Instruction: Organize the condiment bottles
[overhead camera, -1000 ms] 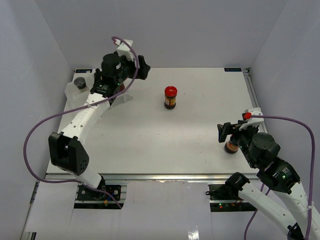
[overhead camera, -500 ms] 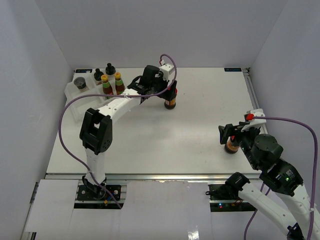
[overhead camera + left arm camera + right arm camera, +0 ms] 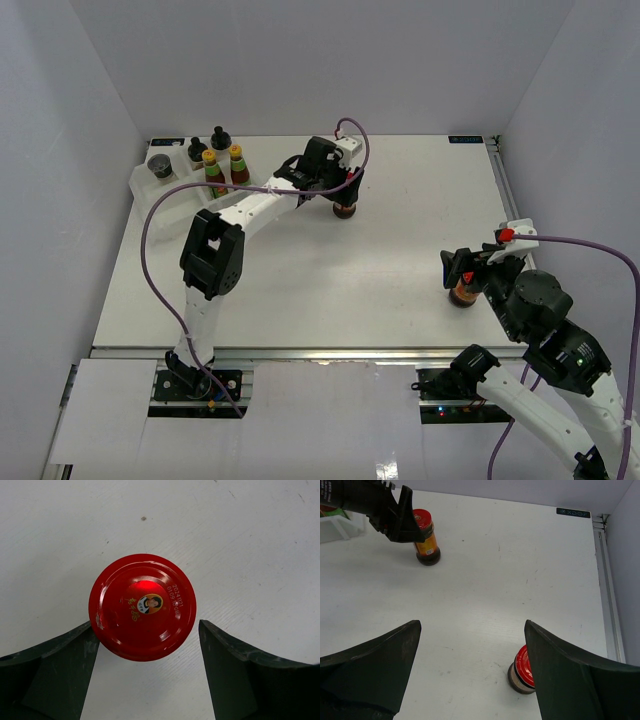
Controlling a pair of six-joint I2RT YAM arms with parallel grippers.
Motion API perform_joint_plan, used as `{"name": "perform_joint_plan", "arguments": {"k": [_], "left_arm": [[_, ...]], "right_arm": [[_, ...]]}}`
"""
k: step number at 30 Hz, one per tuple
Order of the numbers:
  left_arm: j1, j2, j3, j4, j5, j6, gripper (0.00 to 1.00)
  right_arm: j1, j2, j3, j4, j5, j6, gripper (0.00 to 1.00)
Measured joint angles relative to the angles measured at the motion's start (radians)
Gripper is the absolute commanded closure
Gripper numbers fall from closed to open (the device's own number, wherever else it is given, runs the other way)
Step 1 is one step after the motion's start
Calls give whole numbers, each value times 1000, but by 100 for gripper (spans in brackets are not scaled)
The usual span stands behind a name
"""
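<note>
A red-lidded jar (image 3: 345, 209) stands mid-table at the back. My left gripper (image 3: 338, 188) is lowered over it. In the left wrist view its red lid (image 3: 142, 606) sits between the open jaws near the tips; the left finger (image 3: 55, 670) touches the lid's edge, while the right finger (image 3: 250, 675) stands apart. A second red-lidded jar (image 3: 461, 293) stands near the right edge, just below my open right gripper (image 3: 468, 262), half hidden behind the right finger (image 3: 580, 680). Two yellow-capped bottles (image 3: 209, 166), black-capped shakers (image 3: 219, 136) and a dark-lidded jar (image 3: 160, 166) stand at the back left.
A clear plastic tray (image 3: 150, 190) at the back left corner holds the bottles and shakers. Grey walls close in the table on three sides. A metal rail (image 3: 610, 605) runs along the right edge.
My left arm has swung from the tray to the jar in the middle and come down around it, its jaws narrowing a little. The right arm has hardly moved.
</note>
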Motion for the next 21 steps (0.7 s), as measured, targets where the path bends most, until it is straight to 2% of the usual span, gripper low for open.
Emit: {"name": "perform_joint_plan", "arguments": {"k": [13, 17, 18, 21], "left_arm": [[-14, 33, 10, 47, -65, 2, 15], [-18, 34, 10, 68, -71, 3, 19], [-18, 35, 10, 71, -73, 3, 21], [-19, 38, 10, 78, -75, 5, 45]], "right_arm": [[0, -5, -2, 1, 16, -1, 10], [0, -5, -7, 1, 19, -1, 10], [0, -5, -8, 1, 20, -1, 10], [0, -7, -8, 1, 23, -1, 10]]}}
